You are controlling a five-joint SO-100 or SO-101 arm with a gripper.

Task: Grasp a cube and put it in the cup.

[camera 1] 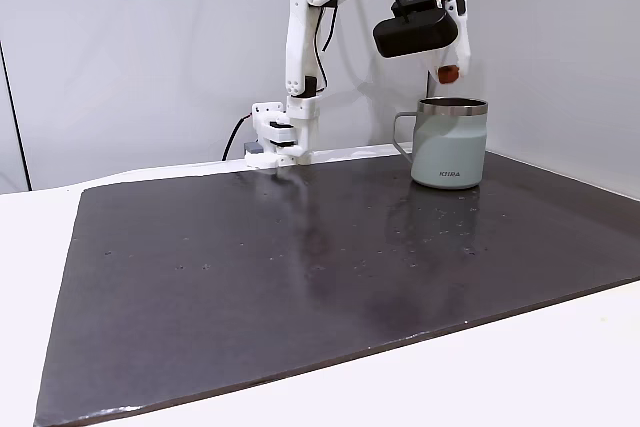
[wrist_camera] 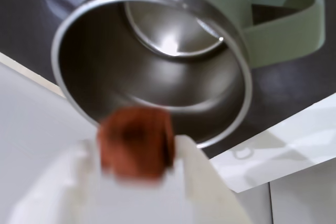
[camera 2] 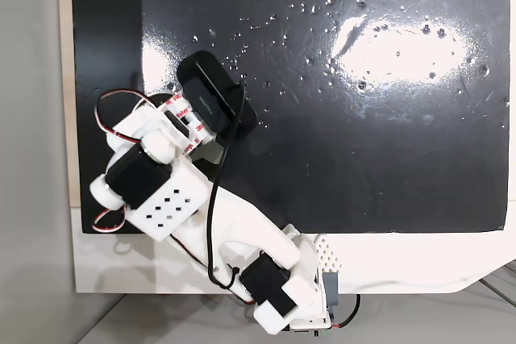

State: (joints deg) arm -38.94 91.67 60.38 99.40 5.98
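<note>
Above the pale grey-green steel-rimmed mug, the white two-finger hand was letting go of the tiny reddish-orange cube, still clear of the rim. Wrist view: cube between the white fingers, mug's steel interior directly below, handle off to the right. Mug stood on the dark mat covering the desk.

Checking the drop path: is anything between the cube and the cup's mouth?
Nothing: in a fixed view, bare air separates the cube in the claw from the cup.
</note>
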